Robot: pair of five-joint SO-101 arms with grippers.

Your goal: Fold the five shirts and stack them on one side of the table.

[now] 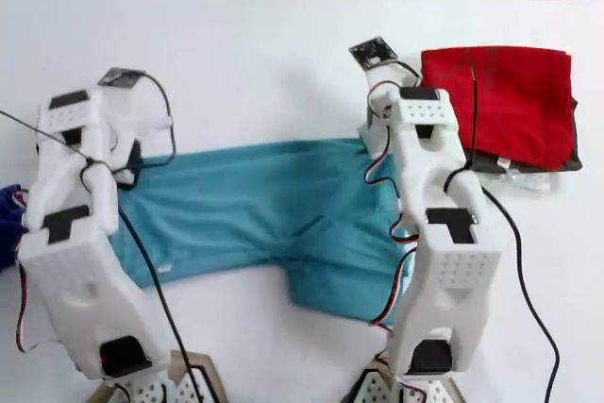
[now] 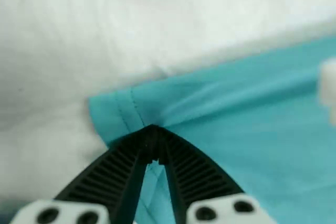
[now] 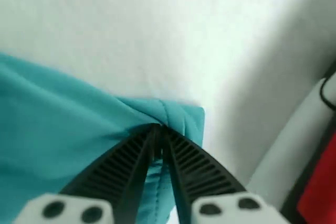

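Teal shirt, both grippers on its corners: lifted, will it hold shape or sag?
Probably floppy: the teal shirt lies flat with soft creases and puckers where the left gripper and right gripper pinch it, so its middle should sag between them. Likely light, as the fabric looks thin. It could slip, since each pinch holds only a little hem.

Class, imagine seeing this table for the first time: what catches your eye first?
The teal shirt stretched across the middle of the table, with the left gripper and right gripper each shut on a hemmed corner at opposite ends. Then the folded red shirt, lying on darker cloth at the table's right side.
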